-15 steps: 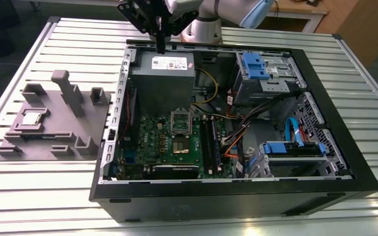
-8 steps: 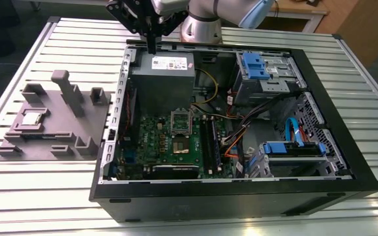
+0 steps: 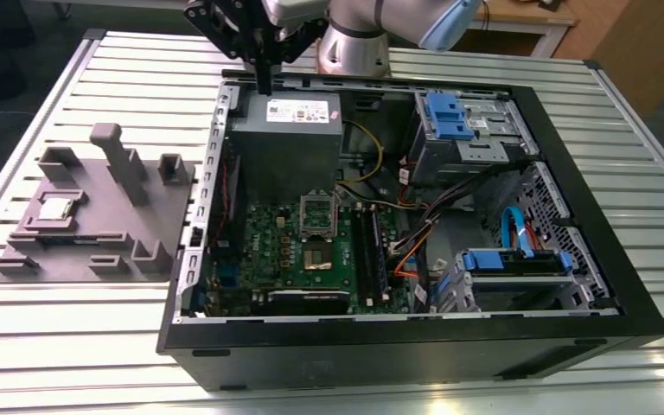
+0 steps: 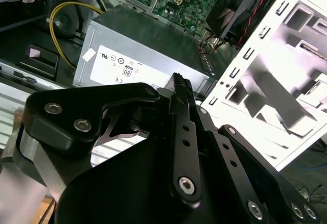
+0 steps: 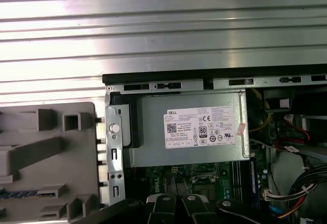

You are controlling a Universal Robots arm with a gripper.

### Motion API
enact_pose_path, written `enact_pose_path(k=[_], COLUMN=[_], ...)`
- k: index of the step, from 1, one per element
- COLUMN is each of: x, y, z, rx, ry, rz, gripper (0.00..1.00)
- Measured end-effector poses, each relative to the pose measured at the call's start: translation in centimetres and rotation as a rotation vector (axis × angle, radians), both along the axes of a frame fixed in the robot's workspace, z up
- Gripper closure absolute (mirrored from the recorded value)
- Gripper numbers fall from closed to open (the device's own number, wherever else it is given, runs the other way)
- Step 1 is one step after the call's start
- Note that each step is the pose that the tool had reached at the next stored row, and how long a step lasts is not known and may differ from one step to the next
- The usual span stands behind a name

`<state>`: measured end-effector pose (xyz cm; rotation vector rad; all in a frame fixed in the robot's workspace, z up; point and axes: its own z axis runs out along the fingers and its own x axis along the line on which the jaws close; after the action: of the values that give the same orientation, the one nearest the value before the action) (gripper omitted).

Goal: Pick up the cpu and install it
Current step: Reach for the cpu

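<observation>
1. The gripper hangs over the computer case rim, above its power supply; the jaws look pinched narrow, holding nothing.
2. The cpu lies flat on the moulded plate, outside the case on the exterior view's left.
3. A good pickup likely means clearing the case wall and the plate's upright blocks, then gripping the chip's edges squarely.

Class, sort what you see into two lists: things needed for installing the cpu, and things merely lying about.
Job: cpu on the grey plate, green motherboard, claw.
Just there: grey power-supply box, blue drive brackets, yellow cable.
</observation>
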<state>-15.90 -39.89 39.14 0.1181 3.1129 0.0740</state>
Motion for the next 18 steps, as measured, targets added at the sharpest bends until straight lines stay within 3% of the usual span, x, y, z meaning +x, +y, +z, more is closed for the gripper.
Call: enact_pose_path(k=[18], x=[-0.43], y=[0.0], z=[-0.02], rx=[0.0002], ry=[-0.0001], rz=[0.0], gripper=[0.9])
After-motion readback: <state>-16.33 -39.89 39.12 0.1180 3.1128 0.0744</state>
